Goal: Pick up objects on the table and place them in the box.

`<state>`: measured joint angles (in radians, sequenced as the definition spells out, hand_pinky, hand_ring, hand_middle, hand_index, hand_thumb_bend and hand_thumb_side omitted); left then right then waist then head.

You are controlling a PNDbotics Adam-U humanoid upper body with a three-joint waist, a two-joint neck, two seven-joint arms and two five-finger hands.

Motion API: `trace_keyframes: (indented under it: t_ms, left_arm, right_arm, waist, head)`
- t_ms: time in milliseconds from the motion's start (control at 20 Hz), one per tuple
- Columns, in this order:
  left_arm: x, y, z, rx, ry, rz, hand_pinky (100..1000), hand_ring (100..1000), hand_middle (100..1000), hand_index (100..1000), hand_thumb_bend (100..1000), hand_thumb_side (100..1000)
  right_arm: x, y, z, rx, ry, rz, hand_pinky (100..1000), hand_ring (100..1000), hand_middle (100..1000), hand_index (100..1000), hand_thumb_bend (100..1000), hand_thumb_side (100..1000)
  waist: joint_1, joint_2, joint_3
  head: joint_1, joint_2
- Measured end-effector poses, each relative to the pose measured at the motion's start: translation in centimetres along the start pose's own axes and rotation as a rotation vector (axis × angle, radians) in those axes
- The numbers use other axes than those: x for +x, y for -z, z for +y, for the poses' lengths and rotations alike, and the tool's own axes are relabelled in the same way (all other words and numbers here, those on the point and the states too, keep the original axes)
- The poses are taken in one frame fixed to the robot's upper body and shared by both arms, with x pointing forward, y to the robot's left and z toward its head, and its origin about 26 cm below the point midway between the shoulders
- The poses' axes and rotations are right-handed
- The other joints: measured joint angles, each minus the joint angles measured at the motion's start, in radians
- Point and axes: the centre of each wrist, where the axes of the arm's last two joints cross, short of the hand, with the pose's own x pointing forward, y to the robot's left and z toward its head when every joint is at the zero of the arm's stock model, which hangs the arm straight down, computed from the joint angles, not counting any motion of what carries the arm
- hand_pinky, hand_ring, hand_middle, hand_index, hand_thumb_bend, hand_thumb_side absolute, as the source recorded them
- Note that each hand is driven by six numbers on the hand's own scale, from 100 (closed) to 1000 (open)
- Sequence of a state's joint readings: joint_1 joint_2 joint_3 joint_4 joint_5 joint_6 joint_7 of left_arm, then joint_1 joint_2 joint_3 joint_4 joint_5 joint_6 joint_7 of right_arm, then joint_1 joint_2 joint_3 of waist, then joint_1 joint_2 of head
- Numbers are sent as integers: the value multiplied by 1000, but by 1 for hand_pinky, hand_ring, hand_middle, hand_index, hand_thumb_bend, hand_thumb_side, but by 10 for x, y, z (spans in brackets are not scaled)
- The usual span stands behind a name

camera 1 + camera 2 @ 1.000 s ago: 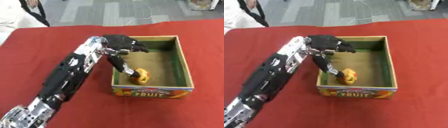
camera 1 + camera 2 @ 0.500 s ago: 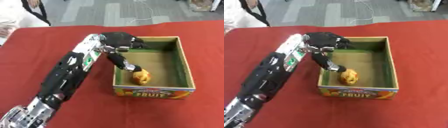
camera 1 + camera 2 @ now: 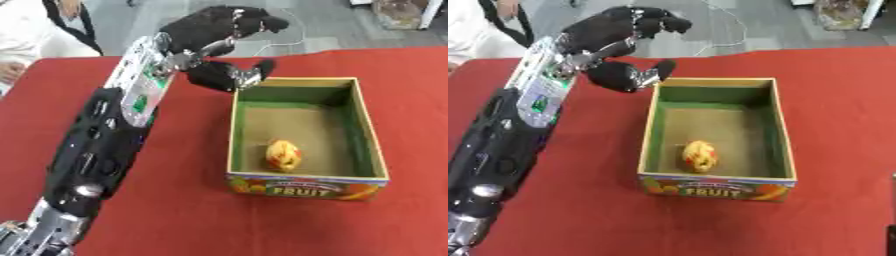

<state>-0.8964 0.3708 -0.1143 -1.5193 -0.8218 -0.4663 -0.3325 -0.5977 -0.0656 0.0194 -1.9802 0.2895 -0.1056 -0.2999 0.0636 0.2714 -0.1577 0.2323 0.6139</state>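
A yellow and red fruit [image 3: 283, 155] lies on the floor of the open cardboard box [image 3: 306, 185], near its front wall, which reads FRUIT. My left hand [image 3: 213, 29] hangs raised above the table just outside the box's far left corner. Its fingers are relaxed and spread wide from the thumb [image 3: 249, 73], and nothing is in it. The black and silver left arm [image 3: 114, 135] runs from the lower left up to the hand. A sliver of my right hand shows at the right edge of the right eye view.
A red cloth [image 3: 175, 210] covers the table on every side of the box. A person in white [image 3: 35, 35] stands at the far left edge, away from the box. Grey floor with a cable lies beyond the table.
My left hand has risen out of the box. The fruit stays where it lay on the box floor.
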Motion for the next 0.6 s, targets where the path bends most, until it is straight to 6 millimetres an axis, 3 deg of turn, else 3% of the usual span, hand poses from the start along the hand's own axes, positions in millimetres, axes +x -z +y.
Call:
trace_keyframes:
  t_ms: [250,600]
  left_arm:
    - [10,-6,17,144,-40,19,616,787,778,961,148,1000]
    - [17,-7,24,266,-125,39,600,770,761,954,117,1000]
  right_arm:
    - [0,0,0,0,0,0,857,858,626,816,100,1000]
    - [0,0,0,-1,0,0,856,858,626,815,100,1000]
  waist:
    - [-2,0,1]
    - [-3,0,1]
  head:
    - [-5,0]
    - [-5,0]
